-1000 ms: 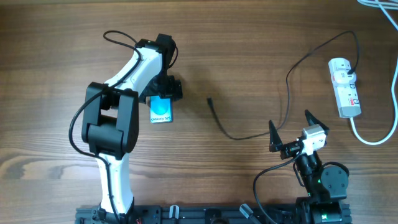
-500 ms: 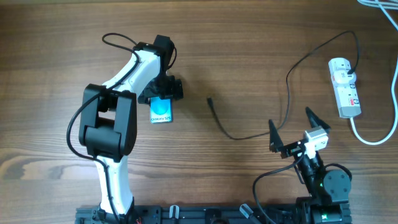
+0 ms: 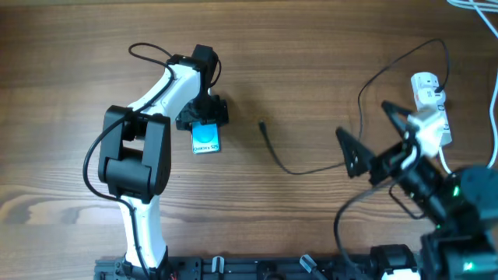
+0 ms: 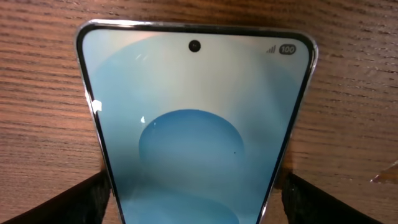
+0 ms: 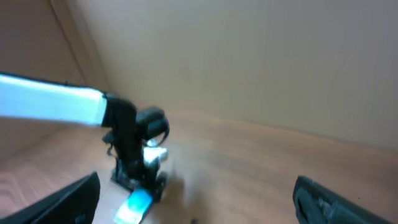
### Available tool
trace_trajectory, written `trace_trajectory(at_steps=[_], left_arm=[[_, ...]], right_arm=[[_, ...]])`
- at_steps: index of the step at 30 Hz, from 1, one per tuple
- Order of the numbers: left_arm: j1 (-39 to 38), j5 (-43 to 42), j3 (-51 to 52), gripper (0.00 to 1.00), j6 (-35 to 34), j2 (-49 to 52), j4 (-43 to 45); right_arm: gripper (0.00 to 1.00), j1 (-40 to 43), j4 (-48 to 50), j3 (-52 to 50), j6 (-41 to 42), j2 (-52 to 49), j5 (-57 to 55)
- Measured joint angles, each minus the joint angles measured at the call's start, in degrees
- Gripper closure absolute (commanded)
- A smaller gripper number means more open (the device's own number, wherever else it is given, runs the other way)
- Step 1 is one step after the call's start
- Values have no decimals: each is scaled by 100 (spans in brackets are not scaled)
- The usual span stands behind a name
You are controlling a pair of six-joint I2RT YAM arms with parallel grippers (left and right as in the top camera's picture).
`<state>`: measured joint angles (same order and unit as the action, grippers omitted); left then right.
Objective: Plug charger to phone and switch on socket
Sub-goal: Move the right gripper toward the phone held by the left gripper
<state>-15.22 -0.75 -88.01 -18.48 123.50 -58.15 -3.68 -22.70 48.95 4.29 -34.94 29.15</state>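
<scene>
The phone [image 3: 206, 140] lies flat on the table, its turquoise screen up, and fills the left wrist view [image 4: 196, 137]. My left gripper [image 3: 204, 117] is shut on the phone's sides at its far end. The charger is a thin black cable whose tip [image 3: 262, 123] lies loose on the wood right of the phone. It runs right and up to the white socket [image 3: 429, 92] at the far right. My right gripper [image 3: 362, 119] is open and empty, raised above the cable and just left of the socket. Its blurred view shows the phone [image 5: 138, 205] far ahead, between its fingers [image 5: 196, 180].
A thick white lead [image 3: 493, 93] runs along the right edge. Another white cable [image 3: 473, 8] crosses the top right corner. The left arm's black base wire [image 3: 148, 48] loops behind the left arm. The right arm's body covers the table's lower right.
My right gripper has risen from the front and swung up, now beside the socket. My left gripper has nudged the phone slightly to the right.
</scene>
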Motion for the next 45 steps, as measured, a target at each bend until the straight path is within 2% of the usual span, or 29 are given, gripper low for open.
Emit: trace_trajectory(at_steps=[1, 3, 4, 7, 12, 14, 17, 20, 22, 25, 28, 32, 36, 42, 45], left_arm=[[0, -4, 2, 0, 9, 0, 9], [-2, -4, 2, 0, 15, 0, 15], [-2, -11, 2, 0, 15, 0, 22], [-9, 2, 7, 0, 13, -4, 149], [-20, 90, 9, 0, -4, -9, 376], [-20, 92, 9, 0, -4, -11, 378], [-20, 103, 7, 10, -11, -11, 378], [-20, 129, 4, 23, -2, -11, 413], [-20, 131, 4, 23, 0, -11, 420], [-20, 151, 0, 17, -2, -11, 407], [-17, 149, 0, 22, -4, -11, 378], [-20, 129, 0, 28, 0, -11, 356], [-2, 33, -11, 30, 264, -11, 271], [306, -822, -39, 30, 890, -20, -61], [389, -1228, -37, 30, 1025, -20, -181]], right_arm=[[0, 0, -68, 289, 50, -350, 90], [13, 4, -153, 463, 391, -911, 546], [17, 9, -197, 463, 450, -1093, 872], [17, -22, -656, 490, 509, -1801, 1615], [16, -638, -1161, 494, 297, -3088, 1705], [3, -1060, -1141, 494, 302, -3558, 1602], [0, -1781, -1069, 494, 323, -4190, 1226], [0, -2555, -636, 487, 610, -4916, 782], [0, -2920, -26, 490, 964, -5405, 656], [0, -3512, 629, 490, 1528, -6269, 566], [0, -3829, 791, 490, 1716, -6594, 549], [0, -3849, 1126, 487, 1784, -6612, 485], [0, -3744, 1613, 490, 1869, -6612, 315], [0, -3488, 2096, 490, 2144, -6732, 273], [1, -3488, 2640, 498, 2363, -7359, 599]])
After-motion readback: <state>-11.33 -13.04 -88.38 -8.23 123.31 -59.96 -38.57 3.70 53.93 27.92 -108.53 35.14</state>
